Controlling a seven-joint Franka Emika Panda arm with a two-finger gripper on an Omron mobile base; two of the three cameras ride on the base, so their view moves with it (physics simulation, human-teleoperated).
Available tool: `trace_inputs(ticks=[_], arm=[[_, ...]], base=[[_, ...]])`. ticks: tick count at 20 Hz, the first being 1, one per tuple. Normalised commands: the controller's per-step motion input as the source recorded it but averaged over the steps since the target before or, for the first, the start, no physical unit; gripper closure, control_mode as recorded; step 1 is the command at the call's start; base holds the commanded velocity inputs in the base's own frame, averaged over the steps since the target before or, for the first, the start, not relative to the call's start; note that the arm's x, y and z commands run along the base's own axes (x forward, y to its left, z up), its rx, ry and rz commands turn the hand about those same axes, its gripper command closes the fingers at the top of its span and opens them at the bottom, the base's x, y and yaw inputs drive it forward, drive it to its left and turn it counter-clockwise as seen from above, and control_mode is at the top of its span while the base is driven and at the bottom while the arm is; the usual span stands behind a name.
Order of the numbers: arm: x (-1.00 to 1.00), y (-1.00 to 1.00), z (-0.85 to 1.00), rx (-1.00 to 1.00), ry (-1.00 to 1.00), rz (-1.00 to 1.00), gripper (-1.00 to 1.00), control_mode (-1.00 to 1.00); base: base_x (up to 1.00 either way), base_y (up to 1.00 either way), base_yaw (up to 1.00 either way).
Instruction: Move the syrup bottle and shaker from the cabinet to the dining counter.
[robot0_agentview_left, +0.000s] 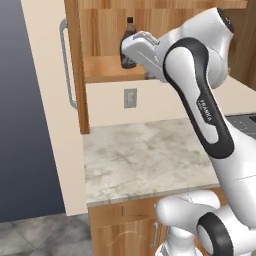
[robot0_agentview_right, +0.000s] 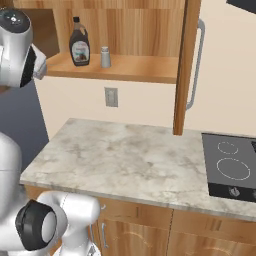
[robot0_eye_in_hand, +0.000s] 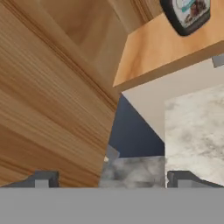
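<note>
In the left base view, the arm rises from the lower right and bends toward the open cabinet (robot0_agentview_left: 100, 65), its hand hanging in front of the shelf and covering most of the bottle (robot0_agentview_left: 129, 31); just the cap, neck and a strip of dark body show above and beside the white hand. The left door (robot0_agentview_left: 77, 65) stands open edge-on, with its silver handle (robot0_agentview_left: 66, 65) facing outward. An outlet (robot0_agentview_left: 130, 98) sits on the wall below the shelf, over the marble worktop (robot0_agentview_left: 140, 160).

The right base view shows what the hand hides from the other side: the bottle (robot0_agentview_right: 79, 42) stands upright on the shelf with its label facing out, and the shaker (robot0_agentview_right: 105, 57) stands just beside it, apart from it. The right door (robot0_agentview_right: 186, 65) is open too, and a black cooktop (robot0_agentview_right: 232, 167) is set into the worktop at the right. The arm's upper links stand at the left edge, short of the shelf.

The hand view is rolled, so the shelf edge runs slantwise. The bottle's lower body (robot0_eye_in_hand: 187, 15) sits at the top right on the shelf, well ahead of the gripper (robot0_eye_in_hand: 111, 179). The two fingertips (robot0_eye_in_hand: 43, 179) stand spread wide at the bottom with nothing between them; the wooden door fills the left side.
</note>
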Motion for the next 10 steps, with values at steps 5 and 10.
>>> trace_inputs(ticks=[5, 10], arm=[[0.41, -0.2, 0.14, -0.17, -0.16, -0.23, -1.0, -1.0], [0.44, 0.0, 0.15, -0.23, -0.24, -0.25, -1.0, -1.0]], base=[[0.0, 0.0, 0.0], [0.0, 0.0, 0.0]])
